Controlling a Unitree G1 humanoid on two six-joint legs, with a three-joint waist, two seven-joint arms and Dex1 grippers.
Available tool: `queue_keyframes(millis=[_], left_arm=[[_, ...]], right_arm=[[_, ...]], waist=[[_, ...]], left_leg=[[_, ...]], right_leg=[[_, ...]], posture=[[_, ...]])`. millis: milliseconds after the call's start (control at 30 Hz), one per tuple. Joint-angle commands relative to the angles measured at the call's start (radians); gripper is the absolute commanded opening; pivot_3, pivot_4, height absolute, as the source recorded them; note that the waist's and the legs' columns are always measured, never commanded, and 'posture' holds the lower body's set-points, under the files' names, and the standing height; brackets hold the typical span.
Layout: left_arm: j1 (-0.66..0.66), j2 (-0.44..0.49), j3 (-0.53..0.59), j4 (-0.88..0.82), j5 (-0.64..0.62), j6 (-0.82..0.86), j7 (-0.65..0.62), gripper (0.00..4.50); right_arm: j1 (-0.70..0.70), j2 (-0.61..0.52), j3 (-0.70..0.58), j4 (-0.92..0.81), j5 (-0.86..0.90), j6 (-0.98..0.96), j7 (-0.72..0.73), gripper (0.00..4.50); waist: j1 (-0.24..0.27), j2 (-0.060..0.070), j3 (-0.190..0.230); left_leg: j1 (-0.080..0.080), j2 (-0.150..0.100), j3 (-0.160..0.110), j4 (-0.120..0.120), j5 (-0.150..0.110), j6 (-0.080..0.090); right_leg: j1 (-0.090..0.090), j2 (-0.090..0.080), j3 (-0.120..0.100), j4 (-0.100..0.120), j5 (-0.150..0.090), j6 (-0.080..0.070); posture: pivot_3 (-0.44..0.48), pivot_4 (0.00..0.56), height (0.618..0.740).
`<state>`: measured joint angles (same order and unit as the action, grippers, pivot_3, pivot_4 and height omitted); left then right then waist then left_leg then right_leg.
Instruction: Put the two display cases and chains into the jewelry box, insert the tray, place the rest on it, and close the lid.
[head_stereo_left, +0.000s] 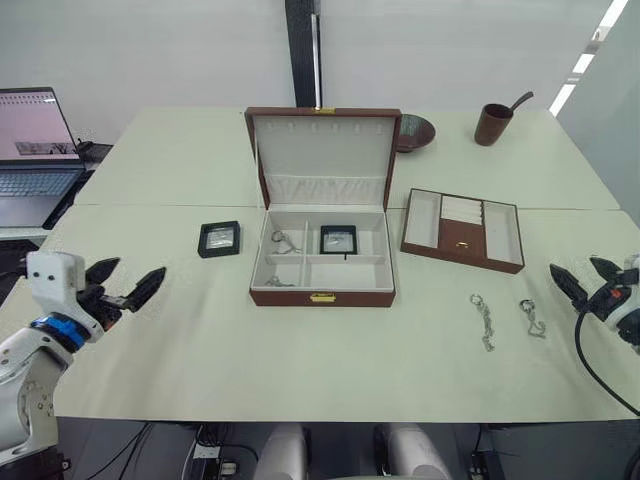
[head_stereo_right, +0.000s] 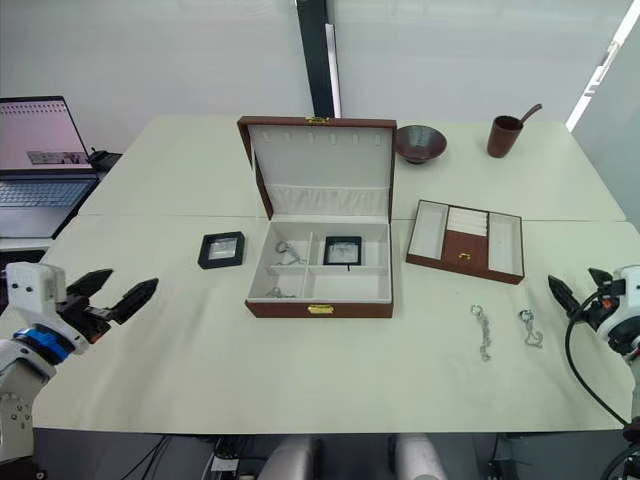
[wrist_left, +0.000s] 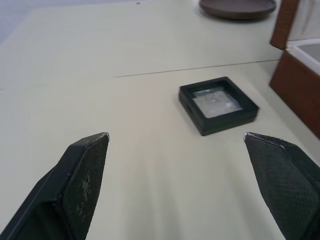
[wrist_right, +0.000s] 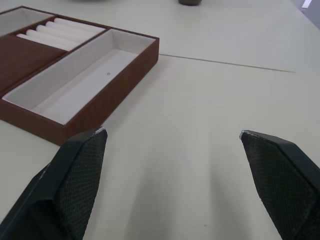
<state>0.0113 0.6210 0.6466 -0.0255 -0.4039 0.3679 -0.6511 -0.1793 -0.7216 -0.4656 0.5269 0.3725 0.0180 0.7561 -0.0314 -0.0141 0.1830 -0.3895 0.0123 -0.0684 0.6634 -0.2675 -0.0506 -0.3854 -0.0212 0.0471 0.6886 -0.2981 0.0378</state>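
The jewelry box (head_stereo_left: 322, 262) stands open in the middle of the desk (head_stereo_left: 180, 340), its lid (head_stereo_left: 323, 150) upright. One display case (head_stereo_left: 338, 239) already lies in a rear compartment, and thin chains (head_stereo_left: 284, 241) sit in the left compartments. The second display case (head_stereo_left: 219, 239) lies on the desk just left of the box. The tray (head_stereo_left: 463, 229) rests to the right of the box, and two more chains (head_stereo_left: 485, 320) lie nearer the front edge, toward the right corner.

Both end effectors are released and empty: the left end effector (head_stereo_left: 122, 287) hovers near the left edge, facing the loose case, and the right end effector (head_stereo_left: 578, 281) near the right edge, facing the tray.

The likely risks: the flat case offers little to pinch, so fingers closing on it may push it along the desk or against the box wall. The loose chains could slip through a grip or snag. Seating the tray before the second case is inside would block its compartment. A knock on the upright lid could swing it shut.
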Motion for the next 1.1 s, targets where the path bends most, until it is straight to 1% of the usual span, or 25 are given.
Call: queue_keyframes(millis=[33,167,267,567,1100], left_arm=[[-0.007,-0.005,0.020,0.065,0.064,-0.102,0.099,4.48],[-0.026,-0.012,0.018,0.143,0.094,-0.163,0.177,4.48],[-0.028,-0.015,0.013,0.177,0.094,-0.194,0.198,4.48],[-0.035,-0.019,-0.019,0.235,0.096,-0.232,0.221,4.48],[-0.025,0.002,-0.055,0.236,0.100,-0.244,0.200,4.48]], right_arm=[[-0.027,-0.002,-0.012,0.003,-0.008,-0.046,-0.025,4.50],[-0.034,-0.004,-0.016,0.035,-0.023,-0.081,-0.050,4.50],[-0.031,-0.007,-0.020,0.051,-0.023,-0.097,-0.049,4.50],[-0.017,-0.005,-0.021,0.049,-0.018,-0.099,-0.033,4.50],[-0.045,-0.024,-0.014,0.076,-0.025,-0.108,-0.003,4.50]], waist=[[0.000,0.000,0.000],[0.000,0.000,0.000],[0.000,0.000,0.000],[0.000,0.000,0.000],[-0.001,0.000,0.000]], left_leg=[[0.000,0.000,0.000,0.000,0.000,0.000],[0.001,0.000,0.000,0.000,0.000,0.000],[0.001,0.000,0.000,0.000,0.000,0.000],[0.001,0.000,0.001,0.000,0.000,0.000],[0.001,0.000,0.001,-0.001,0.000,0.000]], right_leg=[[0.000,0.000,0.000,0.000,0.000,0.000],[0.000,0.001,0.000,0.000,0.000,0.000],[0.000,0.001,0.000,0.000,0.000,0.000],[0.000,0.001,0.000,0.000,0.000,0.000],[0.000,0.001,0.000,0.000,0.000,0.000]], posture=[[0.000,0.150,0.740],[0.000,0.150,0.740],[0.000,0.150,0.740],[0.000,0.150,0.740],[0.000,0.150,0.740]])
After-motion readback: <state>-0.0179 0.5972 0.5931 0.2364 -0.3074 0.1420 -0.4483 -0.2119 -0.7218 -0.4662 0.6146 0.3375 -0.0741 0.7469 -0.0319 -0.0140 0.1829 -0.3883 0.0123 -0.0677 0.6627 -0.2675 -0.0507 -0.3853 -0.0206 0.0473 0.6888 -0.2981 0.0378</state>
